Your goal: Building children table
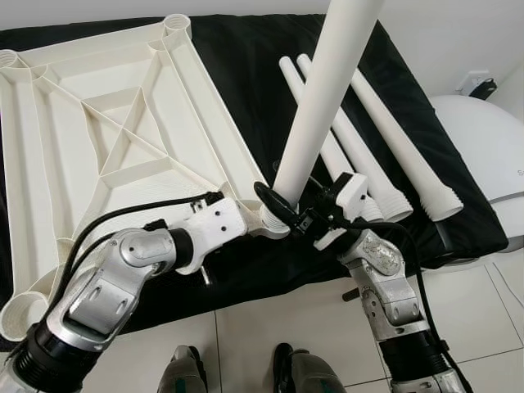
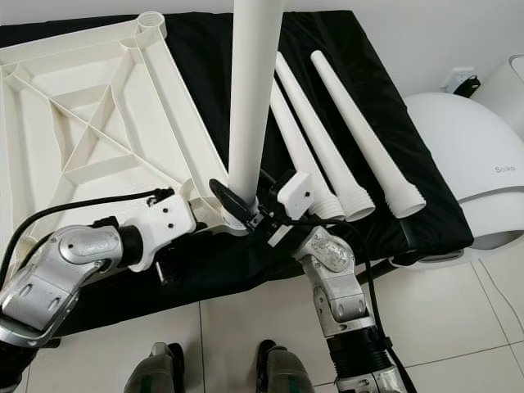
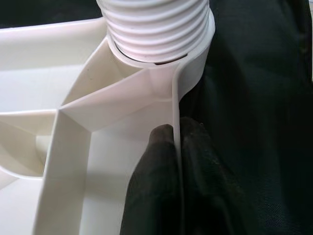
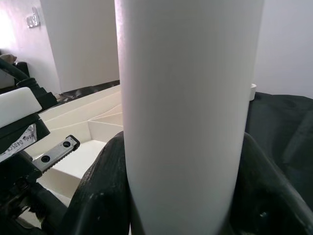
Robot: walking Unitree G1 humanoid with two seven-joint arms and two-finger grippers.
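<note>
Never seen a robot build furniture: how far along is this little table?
Early. The tabletop lies underside up. The right pincer holds the first leg upright in a corner socket, while the left pincer clamps the rim. Three legs lie on the black cloth, unfitted.

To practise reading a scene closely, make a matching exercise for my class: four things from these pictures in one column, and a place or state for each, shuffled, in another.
Column one:
1. upright table leg
2. tabletop frame
3. three spare legs
4. left gripper

Column two:
A. lying side by side on the black cloth
B. pinching the frame's edge wall
C. lying underside up, ribs showing
D. standing in the frame's near corner socket, held by the right gripper

Pairs: 1-D, 2-C, 3-A, 4-B
</note>
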